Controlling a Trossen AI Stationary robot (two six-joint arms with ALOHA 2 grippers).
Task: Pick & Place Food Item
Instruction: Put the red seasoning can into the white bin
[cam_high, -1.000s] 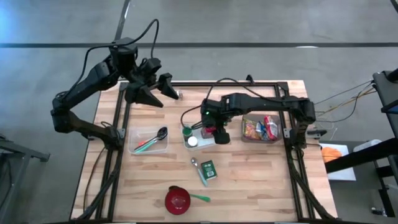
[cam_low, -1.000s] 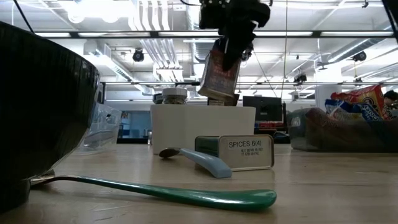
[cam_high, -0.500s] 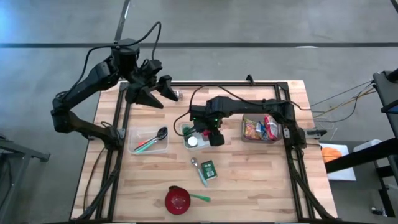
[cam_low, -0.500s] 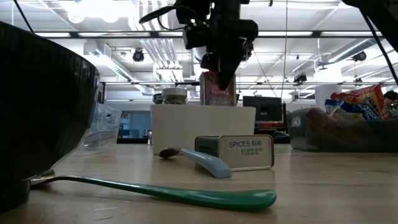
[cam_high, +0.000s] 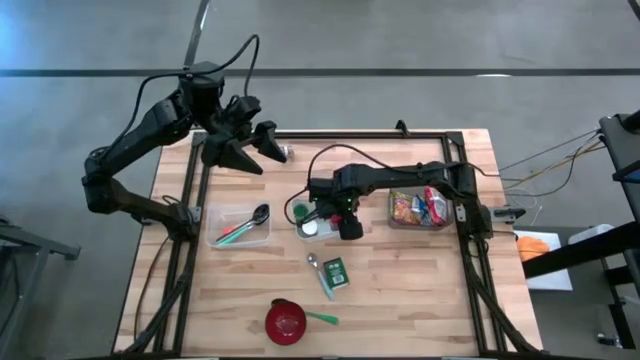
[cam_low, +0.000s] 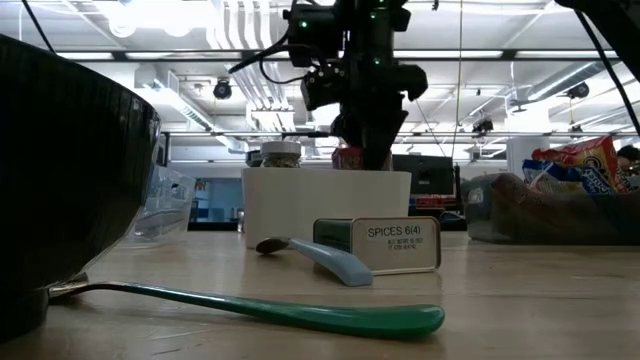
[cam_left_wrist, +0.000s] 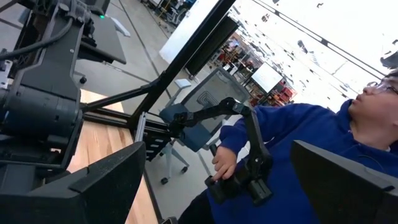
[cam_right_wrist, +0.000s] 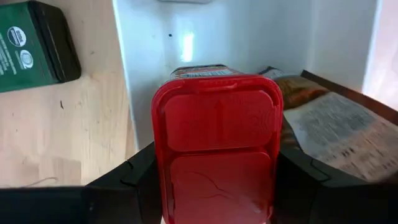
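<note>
A spice container with a red lid (cam_right_wrist: 214, 143) stands upright between the fingers of my right gripper (cam_high: 337, 216), which is shut on it over the white bin (cam_high: 312, 228). In the low view only the container's top (cam_low: 350, 157) shows above the bin's wall (cam_low: 325, 205). A jar with a green lid (cam_high: 300, 211) and a printed packet (cam_right_wrist: 336, 130) sit in the same bin. My left gripper (cam_high: 250, 148) hangs open and high over the table's far left corner. My right gripper pinches the container between its two fingers (cam_right_wrist: 124, 180), one on each side just below the red lid (cam_right_wrist: 163, 155). The fingers point down from above. The container is upright with its lower part inside the white bin; whether it rests on the bin's floor is hidden.
A green spice tin (cam_high: 335, 272) and a pale blue spoon (cam_high: 320, 275) lie just near of the bin. A clear tray of utensils (cam_high: 240, 225) sits to the left, a bin of snack packets (cam_high: 420, 207) to the right, a red bowl (cam_high: 285, 320) with a green spoon (cam_low: 300, 315) near the front. A person shows beyond the table.
My right gripper has gone down with the container. The container hung tilted above the bin before; now it stands upright and has sunk behind the bin's wall almost to its top.
</note>
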